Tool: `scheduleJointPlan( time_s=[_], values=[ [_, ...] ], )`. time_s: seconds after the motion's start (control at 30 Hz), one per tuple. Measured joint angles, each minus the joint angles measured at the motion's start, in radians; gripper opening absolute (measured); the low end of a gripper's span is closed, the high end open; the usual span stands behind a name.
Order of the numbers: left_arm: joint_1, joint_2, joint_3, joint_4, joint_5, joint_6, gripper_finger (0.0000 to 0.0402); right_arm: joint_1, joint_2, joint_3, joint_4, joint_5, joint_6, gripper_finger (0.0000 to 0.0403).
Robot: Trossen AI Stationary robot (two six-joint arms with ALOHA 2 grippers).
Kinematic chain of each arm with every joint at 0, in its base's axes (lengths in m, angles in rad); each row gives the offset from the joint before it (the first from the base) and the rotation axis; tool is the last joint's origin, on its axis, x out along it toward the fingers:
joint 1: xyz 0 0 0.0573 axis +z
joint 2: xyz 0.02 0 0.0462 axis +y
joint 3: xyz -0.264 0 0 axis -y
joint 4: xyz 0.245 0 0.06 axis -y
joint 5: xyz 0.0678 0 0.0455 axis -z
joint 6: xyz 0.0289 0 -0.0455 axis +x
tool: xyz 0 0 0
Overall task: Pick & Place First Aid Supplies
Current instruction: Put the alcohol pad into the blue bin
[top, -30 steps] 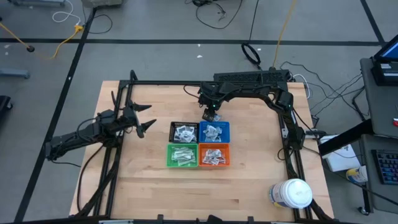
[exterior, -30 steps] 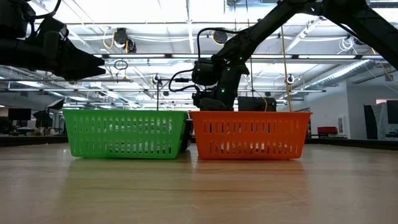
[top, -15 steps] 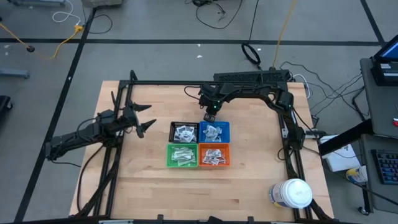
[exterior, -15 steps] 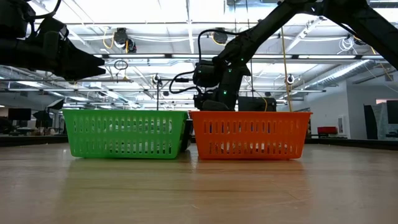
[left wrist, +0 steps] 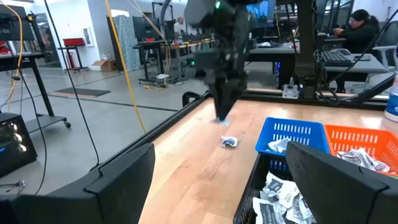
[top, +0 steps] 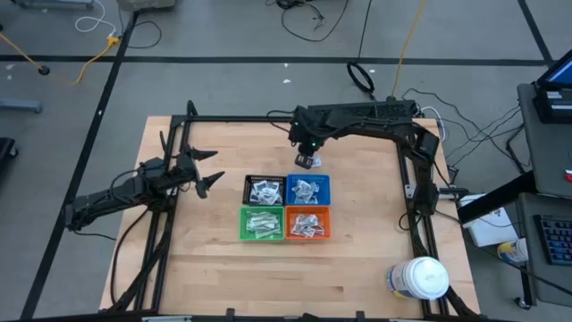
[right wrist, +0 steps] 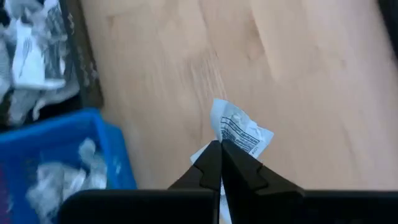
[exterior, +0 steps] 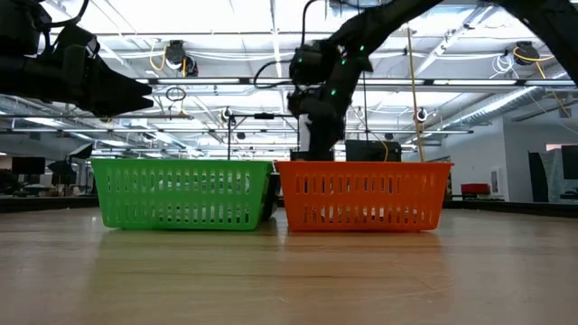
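While carrying a crumpled white packet, pinched by one corner only between the pressed-together tips of the right gripper, watch for a slip: thin hold, dangling load, likely to drop onto bare wood short of the bins. Hanging above the table just at 12 o'clock of the blue bin, not yet over any bin. Beware too of what looks like a second packet lying loose on the wood beneath, near the blue bin's outer wall; easy to leave behind. Left gripper parked at 9 o'clock of the black bin, fingers spread wide, well apart. Four bins packed two by two: black at 10 o'clock, blue at 2, green bin at 7, orange bin at 5, each holding a heap of white packets.
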Motion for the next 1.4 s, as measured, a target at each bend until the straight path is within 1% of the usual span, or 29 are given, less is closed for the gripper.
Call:
scheduleJointPlan(
  time_s=[0.1, 0.2, 0.33, 0.43, 0.6, 0.83, 1.0, 1.33, 1.4],
  values=[
    [0.0, 0.0, 0.0, 0.0, 0.0, 0.0, 0.0365, 0.006, -0.041, 0.0, -0.032, 0.051, -0.017, 0.0001],
    [0.0, 0.0, 0.0, 0.0, 0.0, 0.0, 0.0365, 0.009, -0.056, 0.001, -0.044, 0.094, -0.037, 0.0],
    [0.0, 0.0, 0.0, 0.0, 0.0, 0.0, 0.0365, 0.022, -0.058, 0.001, -0.068, 0.096, -0.047, 0.0],
    [0.0, 0.0, 0.0, 0.0, 0.0, 0.0, 0.0365, 0.061, -0.059, -0.006, -0.077, 0.097, -0.054, 0.0],
    [0.0, 0.0, 0.0, 0.0, 0.0, 0.0, 0.0365, 0.13, -0.114, -0.056, -0.077, 0.091, -0.068, 0.0],
    [0.0, 0.0, 0.0, 0.0, 0.0, 0.0, 0.0365, 0.224, -0.191, -0.163, -0.073, 0.09, -0.07, 0.0],
    [0.0, 0.0, 0.0, 0.0, 0.0, 0.0, 0.0365, 0.282, -0.22, -0.197, -0.069, 0.091, -0.058, 0.0],
    [0.0, 0.0, 0.0, 0.0, 0.0, 0.0, 0.0365, 0.304, -0.214, -0.198, 0.004, 0.091, -0.044, 0.0],
    [0.0, 0.0, 0.0, 0.0, 0.0, 0.0, 0.0365, 0.305, -0.211, -0.216, 0.026, 0.091, -0.044, 0.0]
  ],
)
